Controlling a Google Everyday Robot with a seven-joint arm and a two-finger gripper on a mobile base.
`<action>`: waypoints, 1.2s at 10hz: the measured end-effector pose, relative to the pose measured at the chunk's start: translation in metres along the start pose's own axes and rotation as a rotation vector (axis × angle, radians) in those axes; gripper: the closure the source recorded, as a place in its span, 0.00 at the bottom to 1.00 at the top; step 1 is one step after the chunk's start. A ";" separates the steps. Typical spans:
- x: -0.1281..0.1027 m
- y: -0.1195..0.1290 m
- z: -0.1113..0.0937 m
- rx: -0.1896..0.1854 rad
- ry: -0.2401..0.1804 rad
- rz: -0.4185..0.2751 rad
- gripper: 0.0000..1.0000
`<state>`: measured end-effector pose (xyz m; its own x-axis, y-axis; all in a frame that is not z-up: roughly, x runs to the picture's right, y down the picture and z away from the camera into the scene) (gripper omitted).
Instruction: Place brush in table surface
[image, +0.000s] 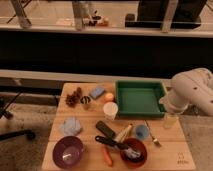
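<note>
A green tray (140, 84) sits right of a white cup (110, 110), blue sponge (97, 92) and orange fruit (108, 97). Nearer: a purple bowl (68, 151), a red bowl (143, 148), a carrot (108, 157) between them, a grey-blue cloth (70, 126), a fork (152, 135).

The arm (193, 90), cut off at right, largely hides its gripper (170, 119) beside the tray (140, 114).

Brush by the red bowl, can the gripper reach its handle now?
Probably yes: the gripper hangs at the table's right edge, and the brush handle lies uncovered from above, though a black bar sits close.
</note>
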<state>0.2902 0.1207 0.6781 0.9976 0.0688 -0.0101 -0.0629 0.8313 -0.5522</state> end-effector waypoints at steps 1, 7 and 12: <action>-0.001 0.002 0.000 -0.003 -0.017 -0.001 0.20; -0.009 0.027 -0.001 -0.017 -0.084 0.002 0.20; -0.026 0.053 0.008 -0.039 -0.132 0.002 0.20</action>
<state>0.2603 0.1673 0.6554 0.9848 0.1444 0.0967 -0.0613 0.8090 -0.5846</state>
